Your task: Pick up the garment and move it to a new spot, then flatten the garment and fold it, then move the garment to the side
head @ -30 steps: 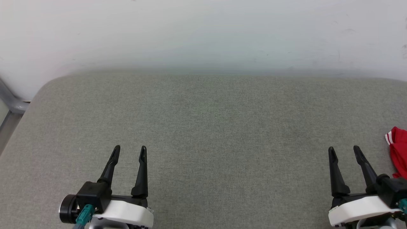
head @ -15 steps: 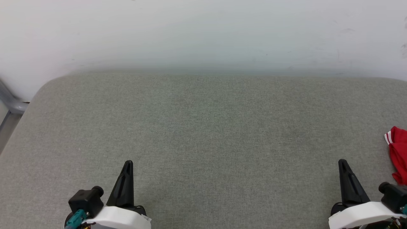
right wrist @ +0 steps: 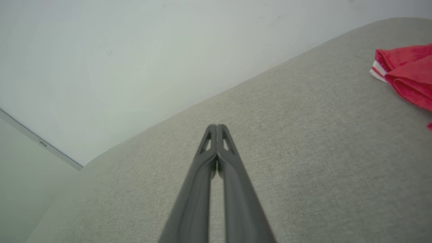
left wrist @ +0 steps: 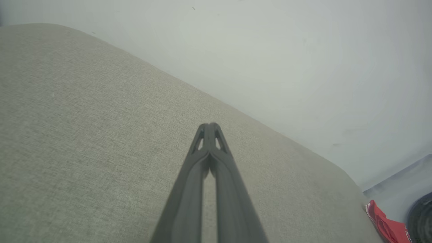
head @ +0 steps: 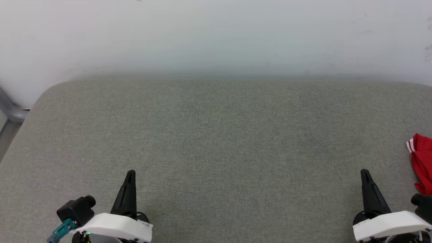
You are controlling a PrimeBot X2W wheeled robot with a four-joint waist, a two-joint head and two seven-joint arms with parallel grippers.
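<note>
The garment (head: 422, 162) is a bunched red cloth with a white striped edge at the far right of the grey cushioned surface (head: 216, 141), cut off by the picture's edge. It also shows as the garment (right wrist: 408, 74) at the upper right of the right wrist view and the garment (left wrist: 386, 226) at the lower right of the left wrist view. My left gripper (head: 130, 172) is at the lower left, shut on nothing. My right gripper (head: 364, 172) is at the lower right, shut and empty, a short way left of the garment. Both pairs of fingertips meet, as with the left gripper (left wrist: 209, 125) and the right gripper (right wrist: 216, 126).
A pale wall (head: 216, 33) runs behind the cushioned surface. The surface's rounded left corner (head: 50, 91) drops off beside a grey metal frame (head: 10, 113). The wide middle of the cushion lies bare between my grippers.
Both grippers closed from open to shut and drew back a little toward the bottom of the head view. The garment has stayed in place.
</note>
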